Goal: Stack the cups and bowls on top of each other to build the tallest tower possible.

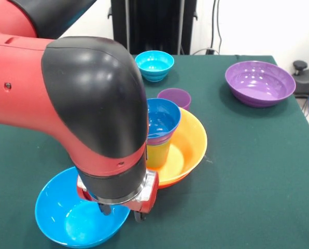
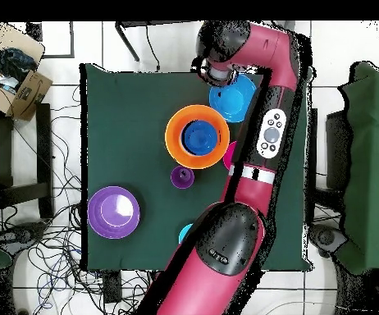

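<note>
Tool: down at the sky-blue bowl's rim; can't tell whether it's open or gripping.
Tower: dark blue bowl on a stack over the lime green cup, standing in the yellow-orange bowl.
Purple cup: just behind the tower.
Purple bowl: well apart on the surface.
Cyan bowl: far edge.

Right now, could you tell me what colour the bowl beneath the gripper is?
Sky blue. The bowl under the gripper shows best in the front view.

My arm red and black. Table dark green. Sky-blue bowl lower left; purple bowl upper right; yellow-orange bowl centre.
</note>
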